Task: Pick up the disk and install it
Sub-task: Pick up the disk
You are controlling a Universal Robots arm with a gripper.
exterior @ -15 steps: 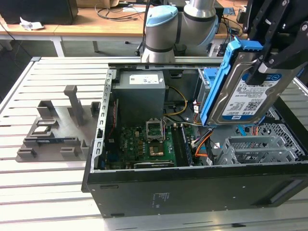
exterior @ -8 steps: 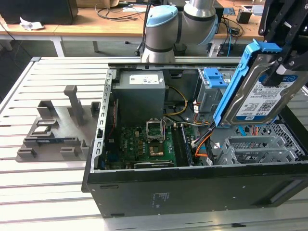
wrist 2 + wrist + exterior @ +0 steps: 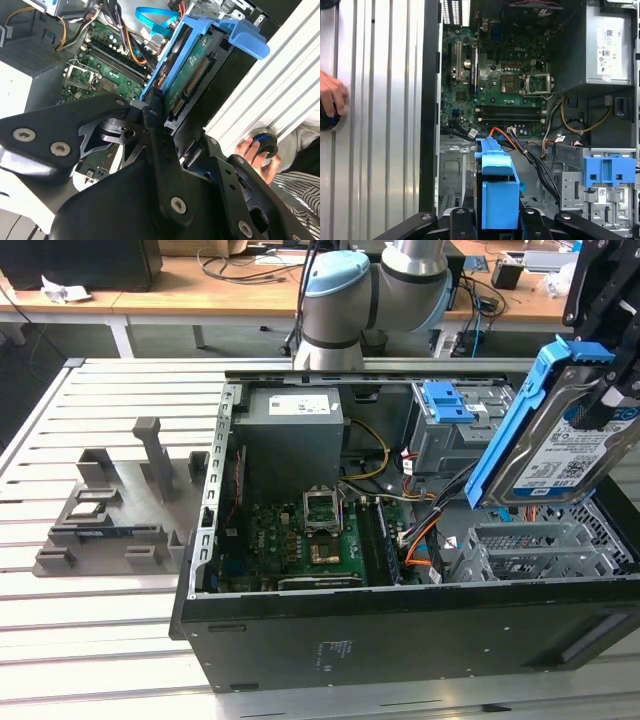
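Disk [image 3: 570, 455] held aloft, tilted, over the open computer case [image 3: 400, 640].

A slatted metal tabletop [image 3: 100, 640] carries the black case, which lies on its side with the panel off. The arm [image 3: 350, 300] stands behind it. Inside the case are a grey power supply [image 3: 295, 435] and, beside it, the green motherboard [image 3: 310, 535]. The disk hangs above the drive-bay end at the exterior view's right (label toward that camera, blue rails around its edges), touching nothing in the case. The pincer [image 3: 497, 216] is clenched on it, one black finger on each side. A bare blue bracket [image 3: 448, 400] sits in the drive cage near the power supply. On the tabletop beside the case, a person's hand [image 3: 252, 150] rests on a round black knob [image 3: 265, 142].
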